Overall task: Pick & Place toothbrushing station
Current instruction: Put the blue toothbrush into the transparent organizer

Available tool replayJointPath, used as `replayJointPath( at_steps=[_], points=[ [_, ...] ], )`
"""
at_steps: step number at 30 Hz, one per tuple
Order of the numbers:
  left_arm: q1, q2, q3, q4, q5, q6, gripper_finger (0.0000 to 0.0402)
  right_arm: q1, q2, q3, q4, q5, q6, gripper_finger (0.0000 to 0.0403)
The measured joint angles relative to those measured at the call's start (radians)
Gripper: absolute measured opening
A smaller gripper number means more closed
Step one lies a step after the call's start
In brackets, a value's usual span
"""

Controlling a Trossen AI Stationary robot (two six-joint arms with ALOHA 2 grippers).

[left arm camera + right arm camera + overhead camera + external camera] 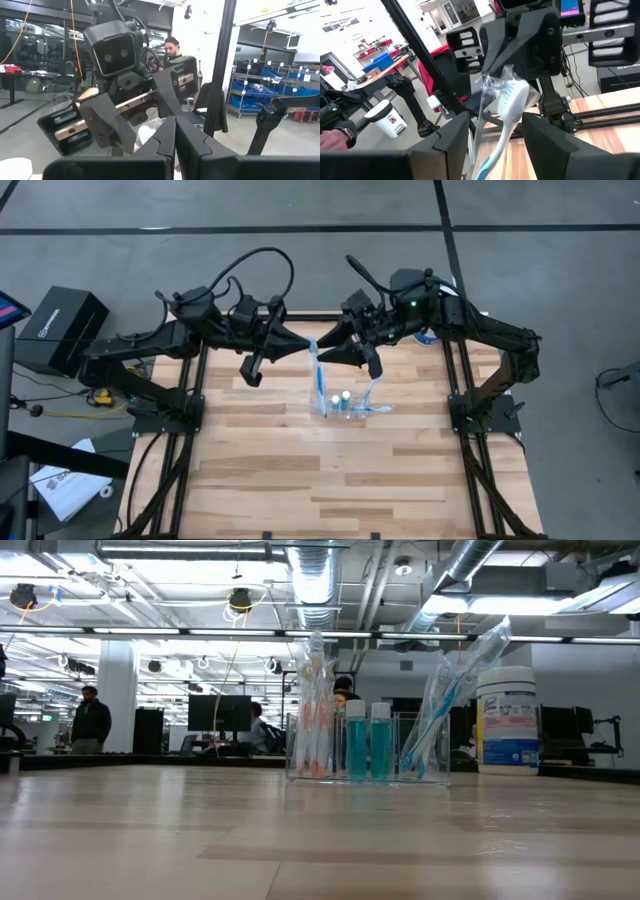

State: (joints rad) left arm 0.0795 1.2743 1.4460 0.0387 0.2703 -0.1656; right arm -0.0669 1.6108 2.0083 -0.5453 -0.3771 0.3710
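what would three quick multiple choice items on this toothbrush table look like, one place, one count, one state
1. Where does the toothbrushing station stand?
A. centre of the wooden table, toward the arms
B. front left corner
C. on the floor

2. How many teal bottles stand in it?
A. none
B. two
C. five

3. How are the left gripper fingers?
A. shut
B. wide open
C. holding a bottle

Answers:
1 A, the high view shows it mid-table.
2 B, the low view shows two side by side.
3 A, the left wrist view shows the fingers pressed together.
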Motion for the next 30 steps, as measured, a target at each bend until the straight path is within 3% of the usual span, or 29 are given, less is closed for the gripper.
replayJointPath(
  at_steps=[30],
  points=[
    [0.009, 0.06, 0.0, 0.136, 0.037, -0.034, 0.0, -0.008, 0.0, 0.0, 0.001, -0.02, -0.004, 0.0161]
  ],
)
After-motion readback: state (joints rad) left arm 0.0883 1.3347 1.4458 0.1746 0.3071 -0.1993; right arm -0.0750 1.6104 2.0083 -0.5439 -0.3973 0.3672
